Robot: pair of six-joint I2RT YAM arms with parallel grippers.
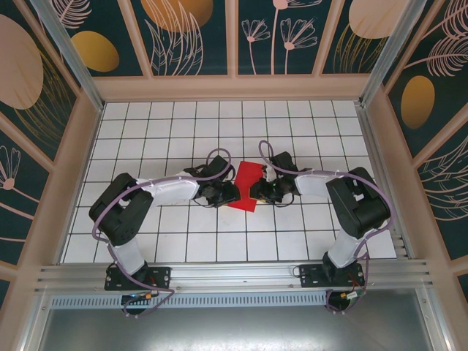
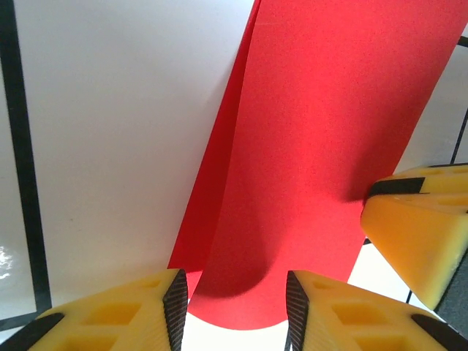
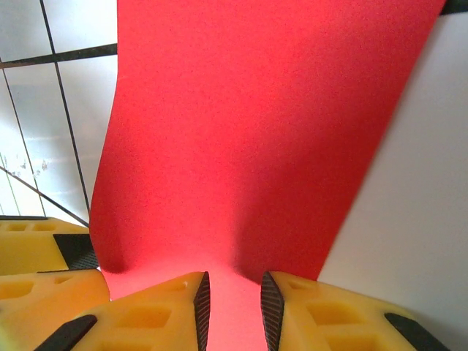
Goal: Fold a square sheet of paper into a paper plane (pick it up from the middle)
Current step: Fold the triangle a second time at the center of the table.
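Gridded table (image 1: 168, 124): red sheet (image 1: 248, 183) (folded) runs near-to-far.

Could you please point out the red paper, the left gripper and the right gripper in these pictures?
red paper (image 1: 247, 178): top external view, middle of its raised face.
left gripper (image 2: 235, 307): left wrist view, midway between its fingertips.
right gripper (image 3: 235, 303): right wrist view, midway between its fingertips.

paper (image 1: 247, 184) on table (image 1: 183, 131) | between left pincer (image 1: 228, 191), right pincer (image 1: 254, 191)

red paper (image 1: 247, 186) edges hidden between tools
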